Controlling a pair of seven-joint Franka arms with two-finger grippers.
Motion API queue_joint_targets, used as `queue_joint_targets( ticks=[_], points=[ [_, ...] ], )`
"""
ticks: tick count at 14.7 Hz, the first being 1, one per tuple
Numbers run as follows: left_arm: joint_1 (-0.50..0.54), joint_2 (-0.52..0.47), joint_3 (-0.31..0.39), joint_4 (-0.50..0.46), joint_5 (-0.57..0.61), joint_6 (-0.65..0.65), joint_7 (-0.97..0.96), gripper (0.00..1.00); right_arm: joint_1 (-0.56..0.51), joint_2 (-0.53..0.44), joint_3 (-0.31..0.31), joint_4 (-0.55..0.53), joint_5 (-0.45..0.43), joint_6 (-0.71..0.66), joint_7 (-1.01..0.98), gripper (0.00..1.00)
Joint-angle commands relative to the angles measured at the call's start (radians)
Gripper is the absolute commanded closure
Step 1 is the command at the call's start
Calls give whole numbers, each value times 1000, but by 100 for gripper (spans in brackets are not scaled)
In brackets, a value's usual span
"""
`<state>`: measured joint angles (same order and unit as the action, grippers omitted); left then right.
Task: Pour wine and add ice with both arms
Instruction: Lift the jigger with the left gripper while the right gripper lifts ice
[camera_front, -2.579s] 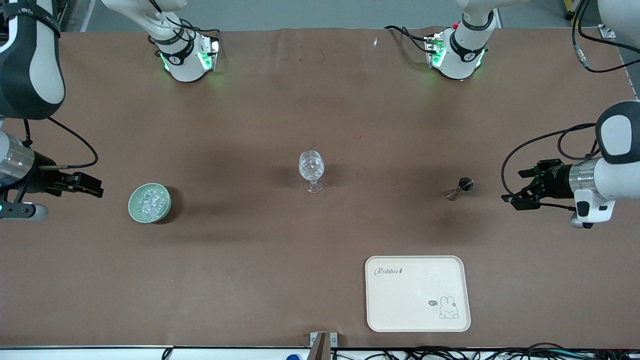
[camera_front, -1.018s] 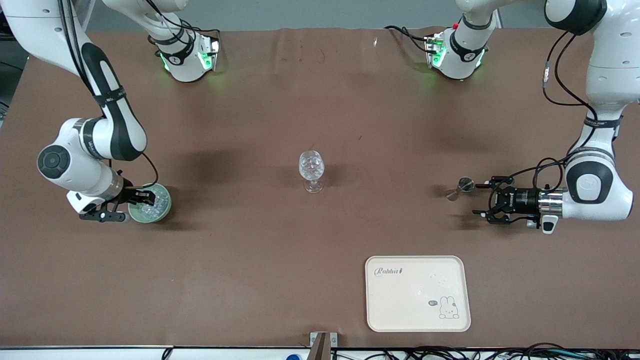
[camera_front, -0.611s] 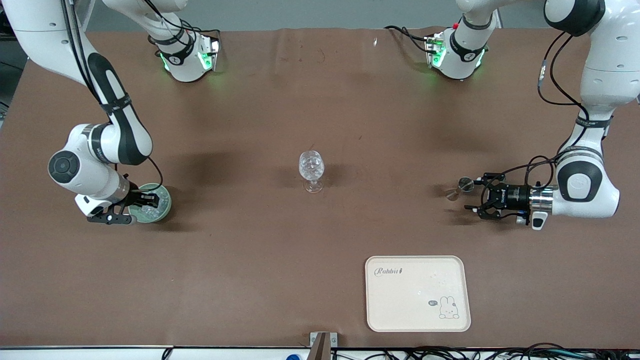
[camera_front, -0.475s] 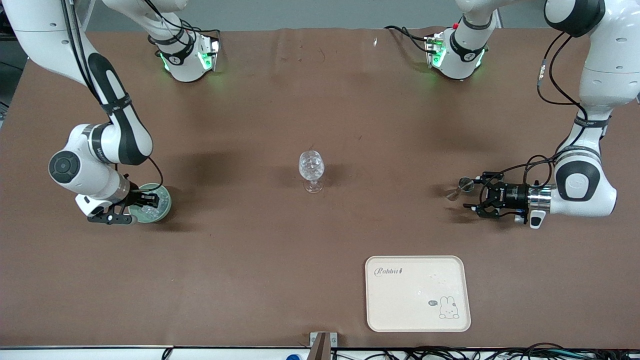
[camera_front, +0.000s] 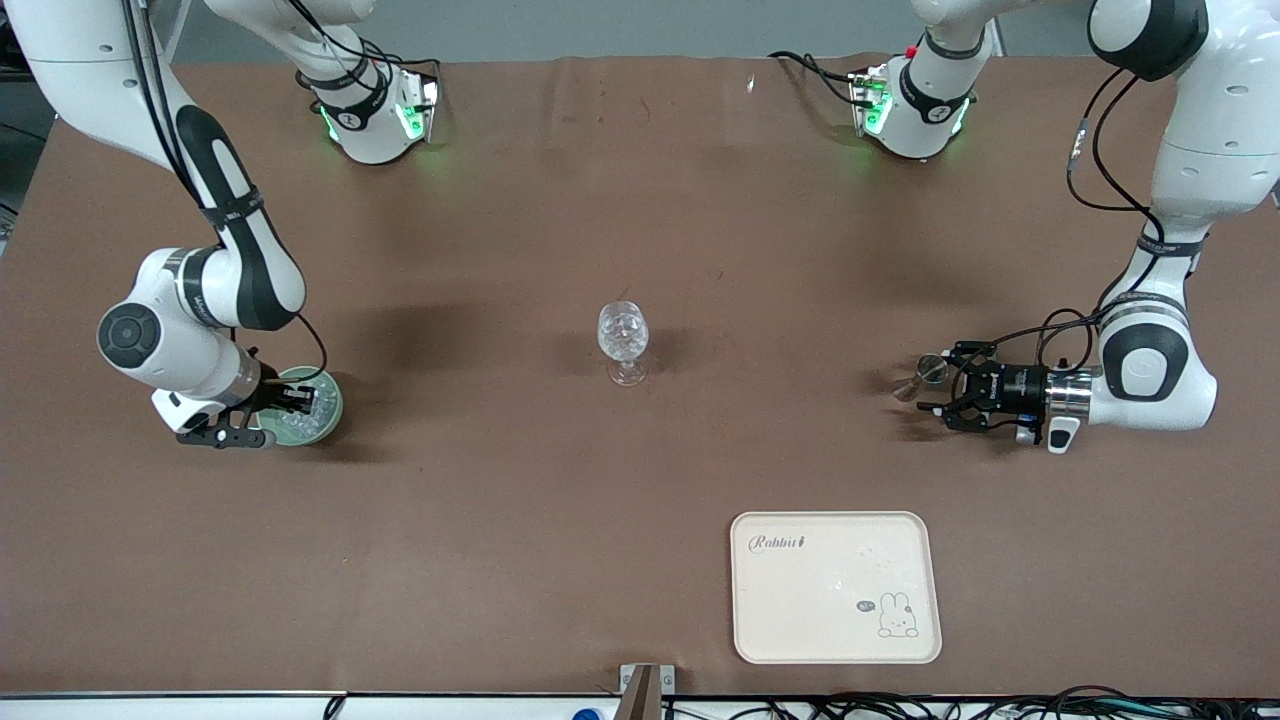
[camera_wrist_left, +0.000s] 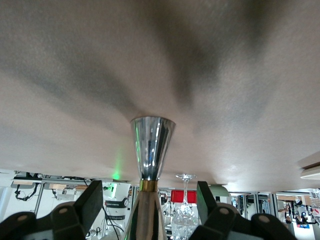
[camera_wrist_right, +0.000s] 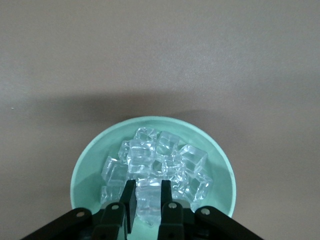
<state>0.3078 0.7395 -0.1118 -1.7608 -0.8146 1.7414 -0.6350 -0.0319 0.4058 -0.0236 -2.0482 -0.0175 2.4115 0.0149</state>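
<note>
A clear stemmed glass (camera_front: 623, 335) stands mid-table, with clear chunks showing in its bowl. A green bowl (camera_front: 328, 414) of ice (camera_front: 312, 402) sits toward the right arm's end. My right gripper (camera_front: 298, 398) is down in that bowl (camera_wrist_right: 87, 165), its fingers closed against the two sides of one ice cube (camera_wrist_right: 149, 200) in the heap (camera_wrist_right: 165, 157). A small metal jigger (camera_front: 925, 373) stands toward the left arm's end. My left gripper (camera_front: 937, 392) is open and level with it. In the left wrist view the jigger (camera_wrist_left: 152, 145) stands between the spread fingers (camera_wrist_left: 149, 196), touching neither.
A cream tray (camera_front: 835, 586) with a rabbit drawing lies nearer to the front camera than the jigger. The two arm bases stand along the table's back edge. The stemmed glass also shows in the left wrist view (camera_wrist_left: 184, 212).
Both arms have swung in from the table's ends. The right gripper has come down into the bowl. The left gripper has slid up to the jigger and now straddles it.
</note>
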Motion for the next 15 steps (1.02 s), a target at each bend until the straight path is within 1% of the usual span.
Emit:
queue_joint_targets(
  ticks=[1,6,8,9,11,13,15],
  points=[
    [7,-2,-3,-6,-23,-28,15,20,-3,-76,7,57,-5,-121,8,96],
    [10,11,-3,-6,-23,-30,32,29,-2,-130,10,299,-5,-392,8,96],
    [10,18,-3,-6,-23,-31,40,34,7,-163,10,370,-5,-468,10,96],
    [10,18,-3,-6,-23,-30,40,38,7,-191,10,388,-5,-498,11,96],
    [14,20,-3,-6,-25,-29,40,50,9,-263,11,395,-4,-544,11,96],
    [14,20,-3,-6,-25,-31,38,61,16,-332,13,393,1,-621,13,96],
    [11,18,-3,-2,-26,-40,34,78,29,-404,11,387,4,-704,11,97]
  ],
)
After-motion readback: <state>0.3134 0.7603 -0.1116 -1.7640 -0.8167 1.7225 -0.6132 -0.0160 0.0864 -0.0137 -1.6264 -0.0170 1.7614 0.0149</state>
